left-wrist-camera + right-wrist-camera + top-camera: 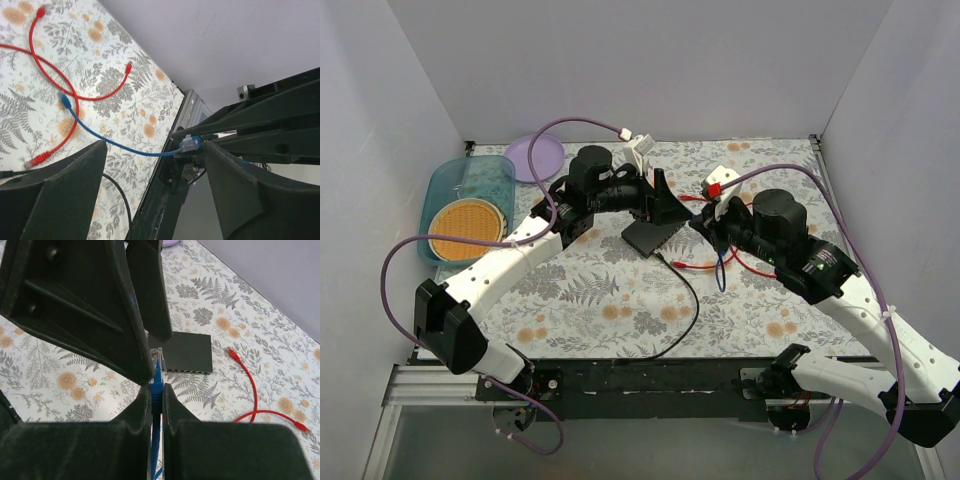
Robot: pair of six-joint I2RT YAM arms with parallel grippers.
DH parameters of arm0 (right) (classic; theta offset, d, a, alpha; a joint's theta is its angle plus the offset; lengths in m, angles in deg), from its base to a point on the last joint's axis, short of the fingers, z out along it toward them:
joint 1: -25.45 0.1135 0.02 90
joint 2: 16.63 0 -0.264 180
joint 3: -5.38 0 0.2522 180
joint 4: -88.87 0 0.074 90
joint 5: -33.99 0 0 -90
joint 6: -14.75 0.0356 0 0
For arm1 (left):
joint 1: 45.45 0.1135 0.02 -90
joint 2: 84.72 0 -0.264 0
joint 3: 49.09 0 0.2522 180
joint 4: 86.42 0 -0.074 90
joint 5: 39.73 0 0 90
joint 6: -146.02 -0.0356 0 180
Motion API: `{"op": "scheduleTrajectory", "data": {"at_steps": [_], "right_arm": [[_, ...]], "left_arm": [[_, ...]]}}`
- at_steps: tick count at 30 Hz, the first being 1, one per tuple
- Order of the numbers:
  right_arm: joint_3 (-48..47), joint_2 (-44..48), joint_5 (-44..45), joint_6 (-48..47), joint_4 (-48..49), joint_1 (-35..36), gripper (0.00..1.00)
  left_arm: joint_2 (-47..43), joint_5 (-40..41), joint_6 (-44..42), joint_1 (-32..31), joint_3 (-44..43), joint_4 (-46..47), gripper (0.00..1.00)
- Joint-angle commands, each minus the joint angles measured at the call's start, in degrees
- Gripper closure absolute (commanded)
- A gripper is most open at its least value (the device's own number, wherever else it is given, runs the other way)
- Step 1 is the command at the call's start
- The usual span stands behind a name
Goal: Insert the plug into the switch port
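Note:
The switch [648,236], a flat black box, lies mid-table; in the right wrist view [187,352] its row of ports faces my right gripper. My right gripper [700,222] [156,387] is shut on a blue cable just behind its clear plug [157,356]. The plug points in between my left gripper's open fingers, apart from the switch. The same plug shows in the left wrist view [190,144]. My left gripper [661,203] [155,147] is open and empty, hovering by the switch's far right side. The switch is hidden in that view.
Red cables [705,266] [60,80] lie right of the switch. A black cable [685,300] runs from the switch to the near edge. A teal basket [470,180] with an orange disc and a purple plate [535,155] are at the far left.

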Motion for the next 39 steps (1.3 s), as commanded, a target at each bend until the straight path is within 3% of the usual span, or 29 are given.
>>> {"op": "scheduleTrajectory", "data": {"at_steps": [1,5,17,21,24,25,26,33,34,39], "right_arm": [[-0.3,0.9,5.1,-0.4,1.9,0.7,0.99],[-0.1,1.0,5.1,0.0,2.6,0.9,0.99],[1.0,1.1,5.4,0.3,2.9,1.8,0.99],[1.0,1.1,5.6,0.4,3.4,1.9,0.99],[0.6,0.8,5.5,0.5,3.2,2.0,0.99],[0.6,0.9,5.6,0.5,3.2,2.0,0.99],[0.7,0.9,5.6,0.4,3.4,2.1,0.99],[1.4,0.9,4.6,0.2,4.1,2.1,0.94],[1.5,0.9,4.5,0.1,4.1,2.2,0.84],[1.6,0.5,4.8,0.6,4.0,2.2,0.75]], "left_arm": [[-0.5,-0.8,1.7,-0.5,-2.0,-1.4,0.28],[-0.3,-0.6,2.3,-0.7,-1.8,-0.4,0.37],[-0.5,-0.1,4.4,-1.3,0.0,4.1,0.42],[1.1,-1.6,5.0,-1.4,-0.6,4.7,0.58],[2.0,-1.7,5.0,-1.9,-0.8,4.7,0.81],[2.0,-1.6,5.0,-2.1,-0.7,4.7,0.95],[2.1,-1.2,4.9,-2.2,-0.7,4.8,1.0],[1.8,0.5,3.9,-2.2,0.0,4.4,1.0],[1.8,0.9,3.8,-2.2,0.0,4.3,1.0],[1.0,-1.6,3.0,-2.2,2.4,7.8,1.0]]}}
